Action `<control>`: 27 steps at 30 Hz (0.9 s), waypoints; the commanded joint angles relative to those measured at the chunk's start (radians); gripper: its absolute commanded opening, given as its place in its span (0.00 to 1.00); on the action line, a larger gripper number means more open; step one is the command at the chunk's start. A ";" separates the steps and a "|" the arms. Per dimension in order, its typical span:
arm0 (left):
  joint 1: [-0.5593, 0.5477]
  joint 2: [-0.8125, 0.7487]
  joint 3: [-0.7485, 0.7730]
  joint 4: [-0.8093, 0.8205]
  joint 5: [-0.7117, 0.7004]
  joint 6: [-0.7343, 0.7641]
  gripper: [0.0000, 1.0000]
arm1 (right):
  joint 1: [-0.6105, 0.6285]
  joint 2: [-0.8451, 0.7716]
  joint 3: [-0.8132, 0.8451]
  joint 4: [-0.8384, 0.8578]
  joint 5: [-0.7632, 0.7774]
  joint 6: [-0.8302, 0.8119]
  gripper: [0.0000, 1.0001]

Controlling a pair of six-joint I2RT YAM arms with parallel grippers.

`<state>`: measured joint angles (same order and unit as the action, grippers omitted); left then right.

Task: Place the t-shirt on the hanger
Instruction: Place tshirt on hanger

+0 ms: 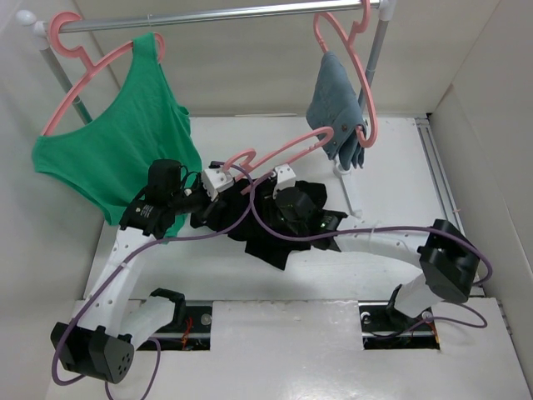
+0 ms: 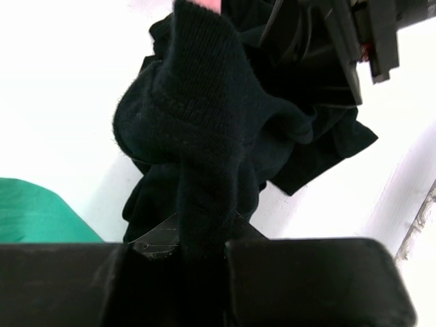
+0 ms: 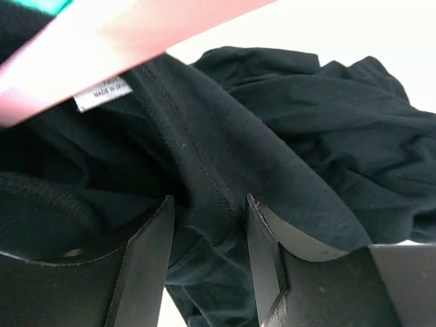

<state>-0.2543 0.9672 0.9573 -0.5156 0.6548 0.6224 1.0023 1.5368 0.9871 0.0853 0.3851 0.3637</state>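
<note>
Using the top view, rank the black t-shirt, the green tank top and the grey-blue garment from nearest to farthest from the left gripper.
1. black t-shirt: pinched in the left gripper, at centre.
2. green tank top: hanging just to the left.
3. grey-blue garment: hanging far right on the rail.

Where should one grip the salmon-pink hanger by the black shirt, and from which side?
Grip the hanger on its bare straight arm, from above, jaws across it: that stretch is thin and free, while the hook end is crowded by the t-shirt.
</note>
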 commanded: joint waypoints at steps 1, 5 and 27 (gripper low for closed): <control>0.000 -0.024 0.003 0.029 0.042 -0.018 0.00 | -0.004 0.002 0.025 0.111 -0.049 -0.011 0.51; 0.000 -0.024 0.003 0.029 0.042 -0.027 0.00 | -0.025 0.013 0.025 0.111 -0.061 0.018 0.47; 0.076 -0.065 -0.169 -0.360 -0.038 0.735 0.00 | -0.280 -0.791 -0.518 -0.341 -0.017 0.227 0.00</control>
<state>-0.1940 0.8982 0.8085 -0.7959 0.6910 1.2121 0.7414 0.7994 0.4728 -0.0509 0.2466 0.5800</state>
